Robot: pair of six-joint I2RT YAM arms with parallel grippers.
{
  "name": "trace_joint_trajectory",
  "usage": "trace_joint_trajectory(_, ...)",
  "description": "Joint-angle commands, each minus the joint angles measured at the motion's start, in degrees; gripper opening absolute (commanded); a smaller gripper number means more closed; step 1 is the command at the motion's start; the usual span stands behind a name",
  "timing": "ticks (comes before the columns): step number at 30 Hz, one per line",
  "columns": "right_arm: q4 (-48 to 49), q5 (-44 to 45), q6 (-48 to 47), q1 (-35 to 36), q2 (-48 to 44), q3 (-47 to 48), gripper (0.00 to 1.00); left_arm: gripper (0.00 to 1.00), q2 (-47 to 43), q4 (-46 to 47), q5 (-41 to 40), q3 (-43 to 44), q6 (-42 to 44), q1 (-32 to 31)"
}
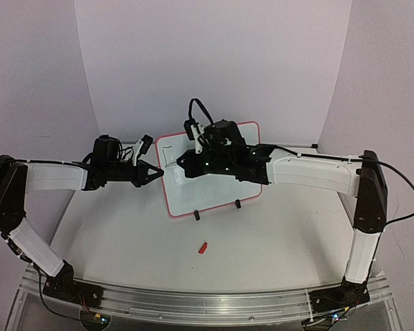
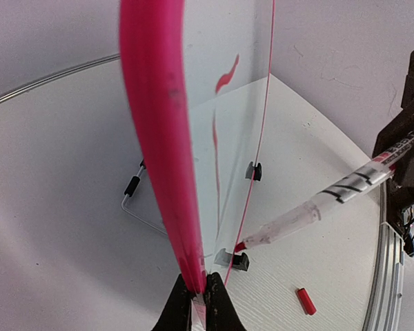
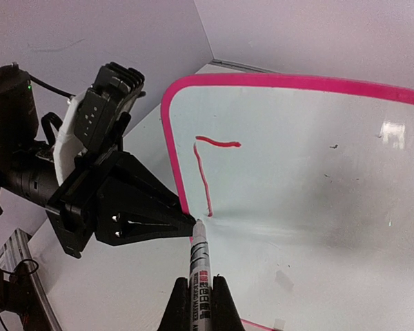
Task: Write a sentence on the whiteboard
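Note:
The whiteboard (image 1: 208, 196) stands tilted on its black feet at mid table, white with a pink rim. My left gripper (image 1: 161, 172) is shut on its left rim (image 2: 159, 138), the jaws pinching the edge (image 2: 201, 296). My right gripper (image 3: 199, 303) is shut on a white marker (image 3: 198, 258), whose red tip (image 2: 240, 246) sits at the board's surface near the left edge. Of the sentence, two red strokes show: a short top bar (image 3: 217, 143) and a vertical line (image 3: 203, 181) below it. In the right wrist view the left gripper (image 3: 186, 224) lies just beside the marker tip.
The marker's red cap (image 1: 203, 247) lies on the table in front of the board, also seen from the left wrist (image 2: 305, 301). A wire stand (image 2: 134, 200) props the board from behind. A flat white wall rises behind the table.

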Motion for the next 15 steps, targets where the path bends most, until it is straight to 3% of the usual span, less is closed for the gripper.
trace_joint_trajectory(1,1.58,0.28,-0.45,-0.09,-5.35,0.01,0.0,0.01,-0.51,-0.9,-2.9,0.49,3.34,-0.01)
trace_joint_trajectory(15,1.59,2.48,-1.65,-0.08,-1.14,3.67,0.0,0.0,-0.06,-1.02,-3.09,0.61,3.54,0.0)
